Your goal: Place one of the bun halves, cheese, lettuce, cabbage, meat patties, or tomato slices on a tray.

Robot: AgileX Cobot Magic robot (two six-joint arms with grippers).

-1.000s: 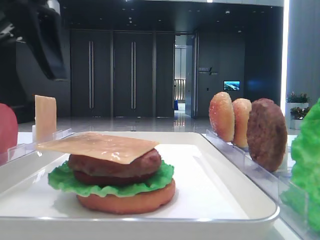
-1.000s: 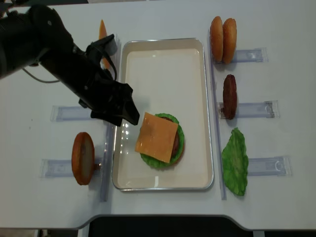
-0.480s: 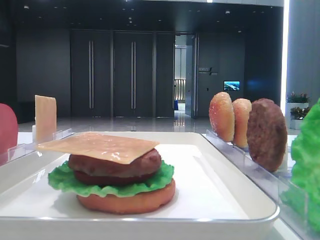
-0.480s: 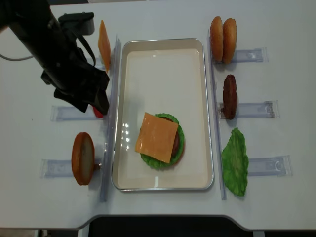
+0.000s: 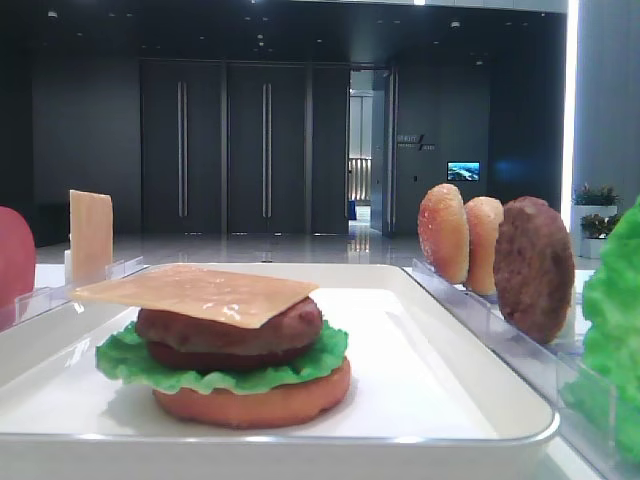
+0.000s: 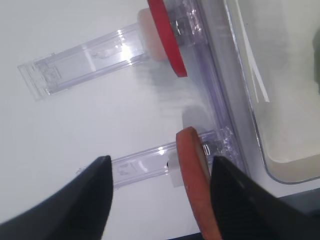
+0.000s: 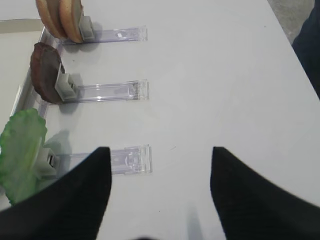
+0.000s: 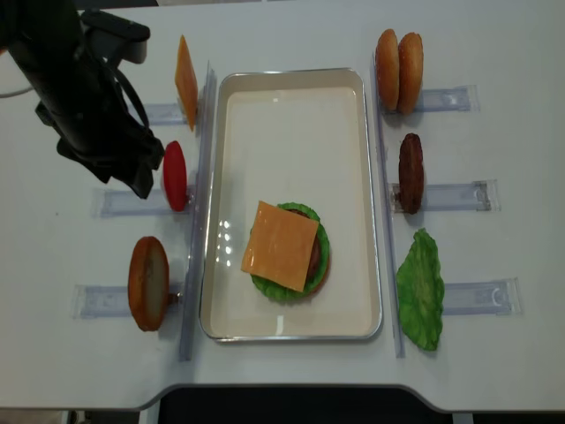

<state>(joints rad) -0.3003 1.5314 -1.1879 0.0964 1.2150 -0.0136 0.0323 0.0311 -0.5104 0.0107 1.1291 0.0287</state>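
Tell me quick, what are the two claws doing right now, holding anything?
Left gripper: open, holding nothing, just left of the red tomato slice in its clear plastic rack.
Right gripper: open, empty.

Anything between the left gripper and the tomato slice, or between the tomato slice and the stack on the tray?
Nothing visible. The left gripper is open, just left of the tomato slice, which stands upright in its clear rack. Toward the cheese-topped stack, only the long clear rail and the tray rim, both low.
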